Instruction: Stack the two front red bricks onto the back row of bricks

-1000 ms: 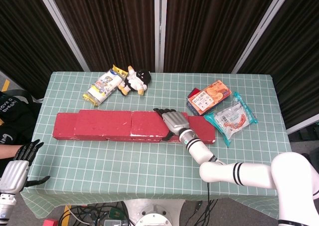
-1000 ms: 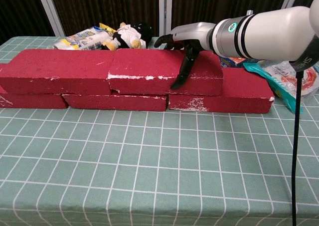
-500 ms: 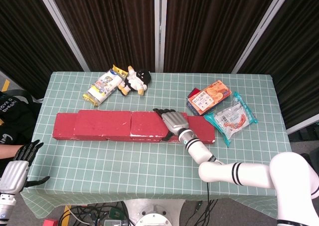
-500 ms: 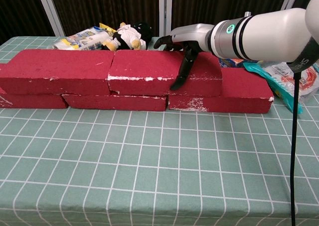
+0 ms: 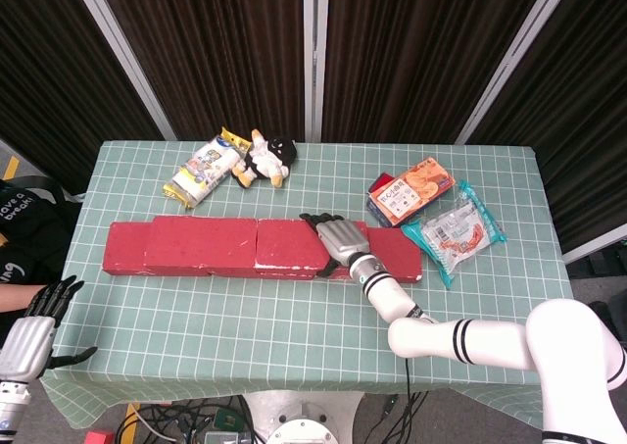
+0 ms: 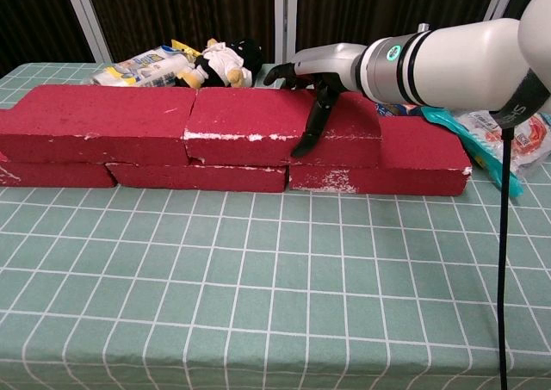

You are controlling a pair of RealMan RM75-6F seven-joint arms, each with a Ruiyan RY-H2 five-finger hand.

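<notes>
Two red bricks form an upper course on the back row of bricks (image 6: 370, 176). Left upper brick (image 6: 95, 123) and right upper brick (image 6: 250, 123) lie flat, end to end, touching. Both show white chipping along the front edges. The lower course extends beyond them at the right.

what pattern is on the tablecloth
A green tablecloth with a grid of thin white lines, clearest in the chest view.

Only a scrap of white lettering shows on the dark cloth (image 5: 24, 214) at the left edge in the head view — cut off and not legible — and the print on the snack packets (image 5: 411, 190) is too small to read.
</notes>
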